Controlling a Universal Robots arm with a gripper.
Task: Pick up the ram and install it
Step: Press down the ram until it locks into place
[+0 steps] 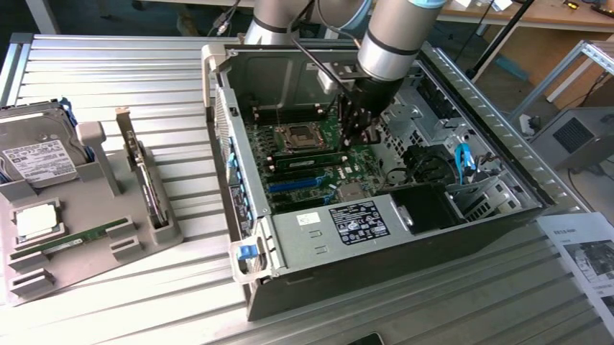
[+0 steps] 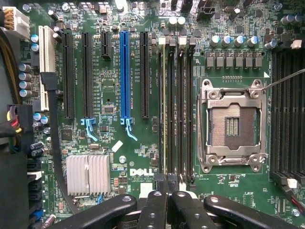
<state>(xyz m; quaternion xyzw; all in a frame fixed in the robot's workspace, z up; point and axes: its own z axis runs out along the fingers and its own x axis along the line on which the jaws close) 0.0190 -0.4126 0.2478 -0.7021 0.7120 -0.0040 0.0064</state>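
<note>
A long green ram [image 2: 165, 109] stands on edge in the outermost of several dark memory slots beside the empty CPU socket [image 2: 233, 125]. In the exterior view this ram [image 1: 307, 159] lies across the motherboard inside the open PC case [image 1: 317, 241]. My gripper [image 2: 169, 193] is shut, its black fingers [image 2: 153, 205] pressed together right over one end of that stick; whether they touch it I cannot tell. The arm reaches down into the case, with the gripper [image 1: 357, 136] just above the board. A second ram [image 1: 72, 241] lies in the grey holder on the exterior view's left.
The grey holder [image 1: 96, 269] also carries a hard drive [image 1: 34, 154], a square silvery CPU chip [image 1: 37, 221] and a bracket-ended card [image 1: 144, 176]. Around the gripper are case walls, cables, a heatsink [image 2: 88, 174] and a blue expansion slot [image 2: 125, 76]. A paper sheet [image 1: 585, 251] lies at the right.
</note>
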